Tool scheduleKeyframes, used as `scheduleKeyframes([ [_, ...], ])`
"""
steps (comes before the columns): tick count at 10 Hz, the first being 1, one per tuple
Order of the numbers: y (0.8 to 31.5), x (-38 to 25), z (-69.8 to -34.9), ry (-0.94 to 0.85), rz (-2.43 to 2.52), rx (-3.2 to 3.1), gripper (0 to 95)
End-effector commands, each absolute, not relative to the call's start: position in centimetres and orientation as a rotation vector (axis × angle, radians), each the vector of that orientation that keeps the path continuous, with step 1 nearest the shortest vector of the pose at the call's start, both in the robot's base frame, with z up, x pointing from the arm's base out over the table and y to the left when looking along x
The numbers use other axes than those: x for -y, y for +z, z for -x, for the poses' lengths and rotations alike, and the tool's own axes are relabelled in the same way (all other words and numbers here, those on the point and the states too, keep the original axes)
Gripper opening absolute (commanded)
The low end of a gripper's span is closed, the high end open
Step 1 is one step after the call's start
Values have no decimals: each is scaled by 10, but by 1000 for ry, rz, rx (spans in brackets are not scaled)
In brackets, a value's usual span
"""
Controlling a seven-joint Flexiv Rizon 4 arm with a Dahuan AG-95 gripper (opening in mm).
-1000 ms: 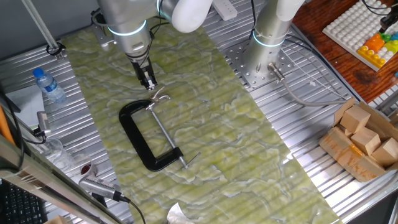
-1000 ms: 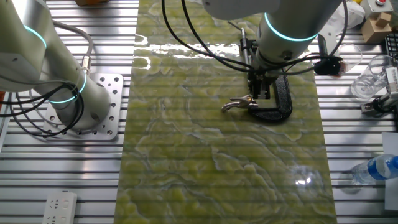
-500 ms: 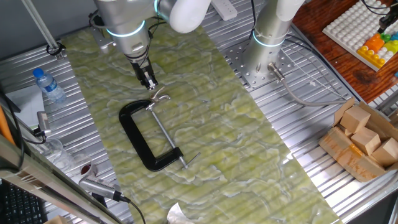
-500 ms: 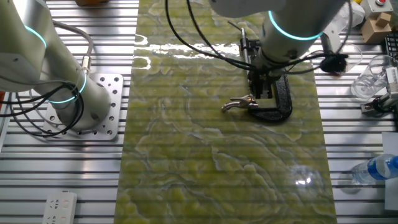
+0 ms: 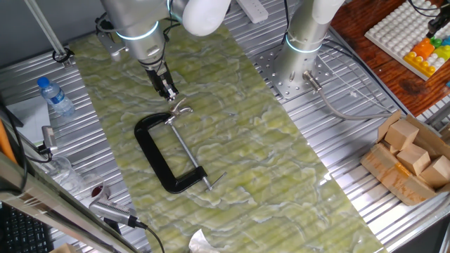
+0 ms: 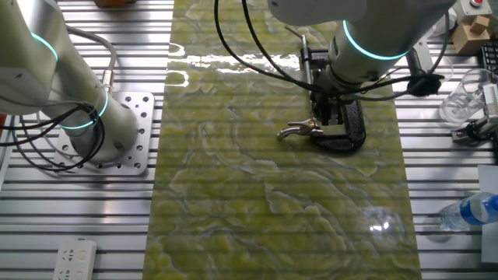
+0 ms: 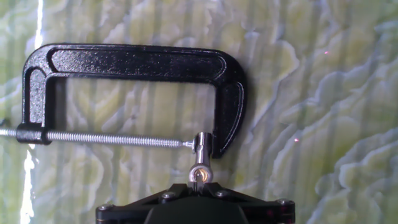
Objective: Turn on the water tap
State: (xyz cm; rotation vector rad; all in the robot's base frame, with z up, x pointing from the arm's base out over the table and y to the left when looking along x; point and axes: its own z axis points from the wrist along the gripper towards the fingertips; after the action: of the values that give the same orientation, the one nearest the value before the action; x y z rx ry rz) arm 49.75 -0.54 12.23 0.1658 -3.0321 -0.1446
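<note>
Item: a C-clamp (image 5: 171, 151), lying flat on my tabletop (image 5: 281, 161), which wears a glossy green, marble-veined sheet. Frame: black, C-shaped, pebbled cast metal. Screw: long, silver, finely threaded, ending in a thin crossbar handle. The jaw end sits directly under my tool (image 5: 167, 92); the frame stretches away beyond it.

Tool: dark, slim, pointing down just above the jaw end. Its fingers are pressed together.

Hand view alone gives the thread detail and the shiny pivot piece (image 7: 201, 158) at the jaw. The other fixed view shows the small silver tap jutting sideways past the tool (image 6: 327, 117).
</note>
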Motion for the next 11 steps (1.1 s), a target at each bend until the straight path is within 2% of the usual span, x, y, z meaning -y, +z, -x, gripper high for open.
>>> scheduleKeyframes([
  [1,113,1,-482,-148,-161,3045,0],
  [5,101,-3,-463,-124,-203,3042,0],
  [11,90,7,-462,-122,-306,3048,0],
])
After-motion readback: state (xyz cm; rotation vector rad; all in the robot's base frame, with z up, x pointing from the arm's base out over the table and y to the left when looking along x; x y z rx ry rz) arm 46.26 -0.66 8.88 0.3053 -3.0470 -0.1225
